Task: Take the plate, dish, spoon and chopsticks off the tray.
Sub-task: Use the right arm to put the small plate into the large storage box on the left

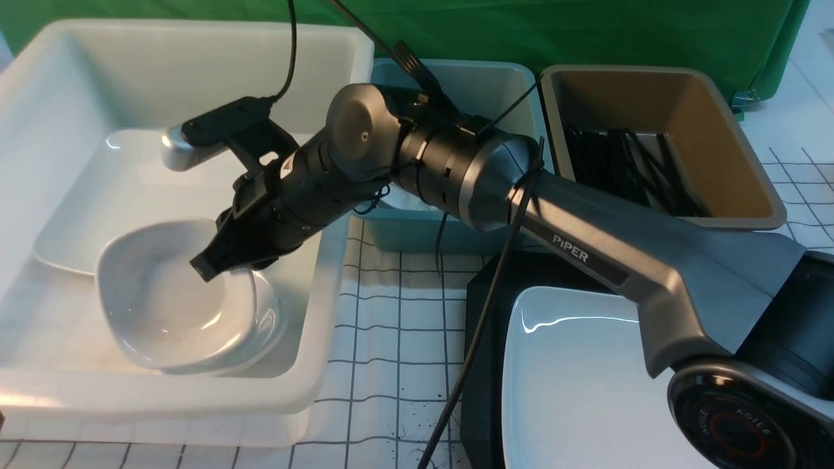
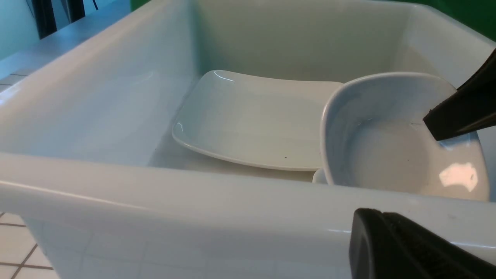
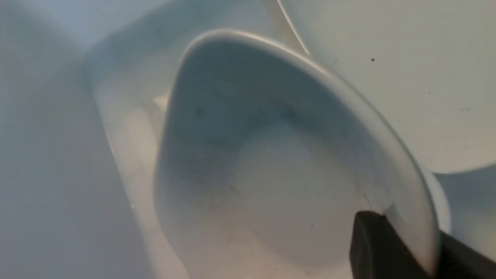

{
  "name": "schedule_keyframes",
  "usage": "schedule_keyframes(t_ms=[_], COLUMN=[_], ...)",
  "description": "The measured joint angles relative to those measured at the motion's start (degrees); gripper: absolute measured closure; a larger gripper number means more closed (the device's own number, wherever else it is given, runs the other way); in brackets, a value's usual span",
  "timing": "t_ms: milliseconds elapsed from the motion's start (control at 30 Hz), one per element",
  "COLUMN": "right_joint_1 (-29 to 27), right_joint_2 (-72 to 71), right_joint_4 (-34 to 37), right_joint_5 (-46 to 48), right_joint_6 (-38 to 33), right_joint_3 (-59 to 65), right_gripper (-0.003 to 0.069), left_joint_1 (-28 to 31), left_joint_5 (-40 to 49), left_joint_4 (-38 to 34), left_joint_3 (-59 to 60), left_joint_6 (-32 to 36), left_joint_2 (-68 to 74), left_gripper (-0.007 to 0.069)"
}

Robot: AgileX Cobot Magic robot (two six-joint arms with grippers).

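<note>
The plate (image 1: 573, 378) is white, the tray (image 1: 483, 404) black, the tub (image 1: 710, 130) brown (chopsticks (image 1: 625, 169) probably black).

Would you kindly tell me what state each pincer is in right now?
Left pincer: closed on nothing.
Right pincer: closed on the rim of the deep glossy white rounded-square dish.

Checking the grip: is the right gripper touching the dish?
Touching. The right wrist view shows the rim of the dish pinched inside the right gripper.
</note>
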Motion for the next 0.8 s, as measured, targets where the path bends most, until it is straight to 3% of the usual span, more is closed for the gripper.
schedule_keyframes(t_ms=[67, 233, 533, 700, 800], right_joint_1=[0.0, 0.0, 0.0, 0.0, 0.0], right_joint_2=[0.05, 0.23, -0.09, -1.63, -2.6], right_joint_4=[-0.08, -0.32, -3.76, -7.05, -8.89], right_joint_5=[0.0, 0.0, -0.05, 0.11, 0.19], right_joint_6=[-0.43, -1.89, -2.67, 0.74, 2.75], right_joint_3=[0.0, 0.0, -0.06, -0.06, -0.06], right_gripper=[0.0547, 0.0412, 0.0377, 0.036, 0.0276], left_joint_1=[0.0, 0.0, 0.0, 0.0, 0.0], left_joint_5=[0.0, 0.0, 0.0, 0.0, 0.0], left_joint_4=[0.0, 0.0, 0.0, 0.0, 0.0], left_joint_3=[0.0, 0.0, 0.0, 0.0, 0.0], left_joint_6=[0.0, 0.0, 0.0, 0.0, 0.0], left_joint_2=[0.0, 0.0, 0.0, 0.0, 0.0], left_gripper=[0.0619, 0.0619, 0.0619, 0.0619, 0.0619])
